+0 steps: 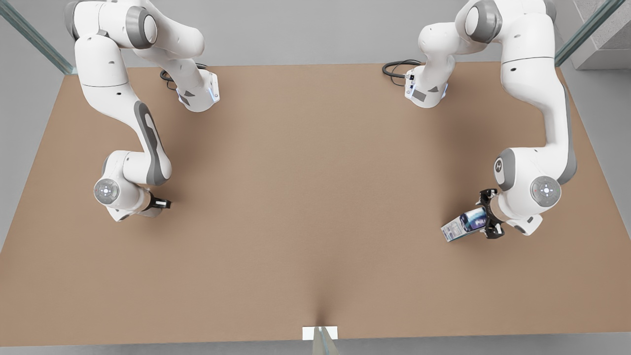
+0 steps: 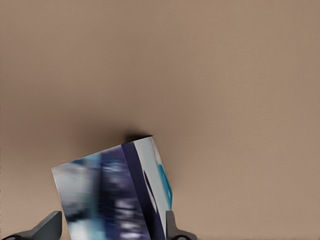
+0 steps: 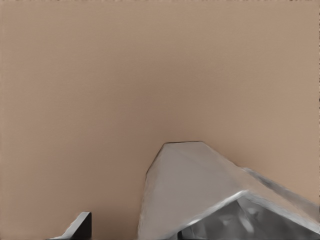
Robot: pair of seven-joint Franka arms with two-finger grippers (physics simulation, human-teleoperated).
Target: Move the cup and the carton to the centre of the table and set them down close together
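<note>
The dark blue and white carton (image 1: 462,226) hangs tilted just above the brown table (image 1: 315,197) at the front view's right, with my left gripper (image 1: 482,217) shut on it. In the left wrist view the carton (image 2: 110,195) sits between both dark fingers (image 2: 48,227). At the front view's left, my right gripper (image 1: 160,203) is low over the table. The right wrist view has the light grey faceted cup (image 3: 200,190) close up and tilted, its mouth toward the camera. One finger (image 3: 77,227) shows beside it; the other is hidden behind it.
Both arm bases stand at the table's far edge, each with a black cable (image 1: 397,66) beside it. A small white bracket (image 1: 320,333) sits at the middle of the near edge. Bare tabletop lies between the two grippers.
</note>
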